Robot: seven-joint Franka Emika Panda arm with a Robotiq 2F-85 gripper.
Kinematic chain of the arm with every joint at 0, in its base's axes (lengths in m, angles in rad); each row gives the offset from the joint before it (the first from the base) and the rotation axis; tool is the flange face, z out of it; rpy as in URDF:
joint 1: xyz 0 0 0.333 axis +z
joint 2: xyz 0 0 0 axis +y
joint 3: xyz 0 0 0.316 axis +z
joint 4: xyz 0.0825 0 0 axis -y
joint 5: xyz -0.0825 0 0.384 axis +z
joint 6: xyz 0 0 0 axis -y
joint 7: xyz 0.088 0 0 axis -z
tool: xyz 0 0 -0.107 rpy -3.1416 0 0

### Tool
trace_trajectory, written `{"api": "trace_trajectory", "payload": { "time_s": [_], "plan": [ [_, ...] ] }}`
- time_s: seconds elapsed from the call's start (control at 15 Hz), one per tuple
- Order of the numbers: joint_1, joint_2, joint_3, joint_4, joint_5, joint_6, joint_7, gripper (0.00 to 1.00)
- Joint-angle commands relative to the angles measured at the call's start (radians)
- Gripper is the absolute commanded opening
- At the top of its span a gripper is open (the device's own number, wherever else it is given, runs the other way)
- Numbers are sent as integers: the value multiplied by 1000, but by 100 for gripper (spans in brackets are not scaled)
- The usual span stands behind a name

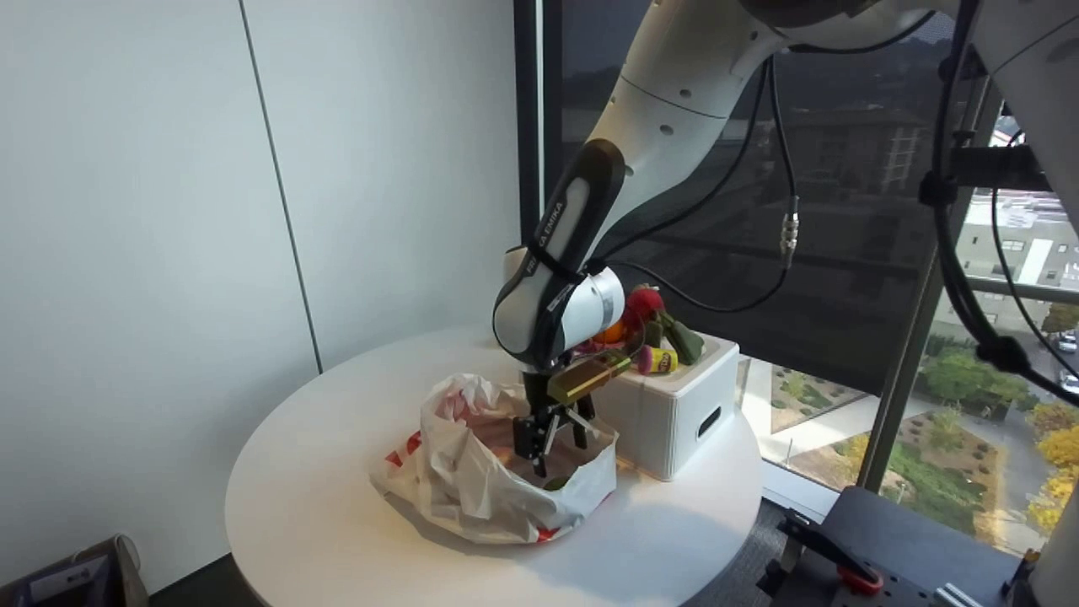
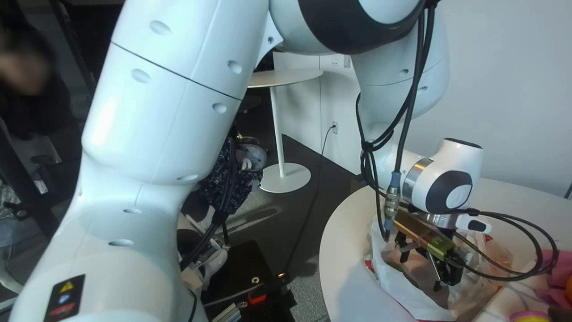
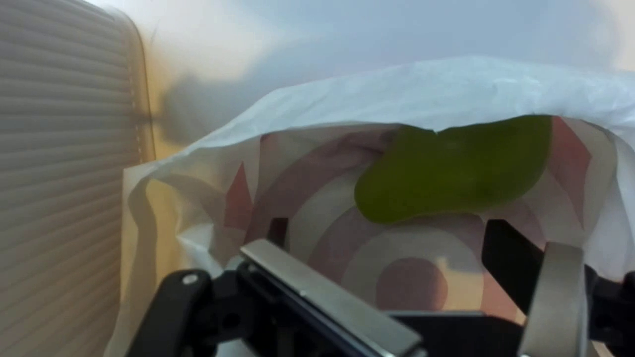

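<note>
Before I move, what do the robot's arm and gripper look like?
The arm is white and rounded, with a black panel lettered EMIKA, black cables and a warning label. The gripper is black with grey metal bars; a gold box is mounted near it.

Tapered green item (image 3: 456, 171) — lying, inside bag (image 1: 468, 489)

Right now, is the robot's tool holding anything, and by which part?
Nothing is held: the tool is open, and the green object lies in the bag, outside its grip.

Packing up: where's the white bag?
In an exterior view, the bag sits on the table, left of the white box, the open pincer at its mouth.
</note>
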Motion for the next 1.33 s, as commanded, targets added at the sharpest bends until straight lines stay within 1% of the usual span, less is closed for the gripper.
{"api": "trace_trajectory", "payload": {
  "time_s": [0.0,0.27,0.47,0.67,0.73,0.93,1.13,1.2,1.27],
  "plan": [
    [0,18,-3,25,47,-21,30,100],
    [-6,12,11,20,108,-57,41,100],
    [-14,13,31,12,165,-119,32,100],
    [-6,23,37,5,179,-153,26,100],
    [-5,26,39,4,176,-153,19,100],
    [7,36,34,-6,142,-96,-4,100],
    [10,37,37,-10,131,-78,-30,100],
    [9,37,38,-10,130,-78,-35,75],
    [7,36,40,-8,135,-84,-40,74]
  ]
}}
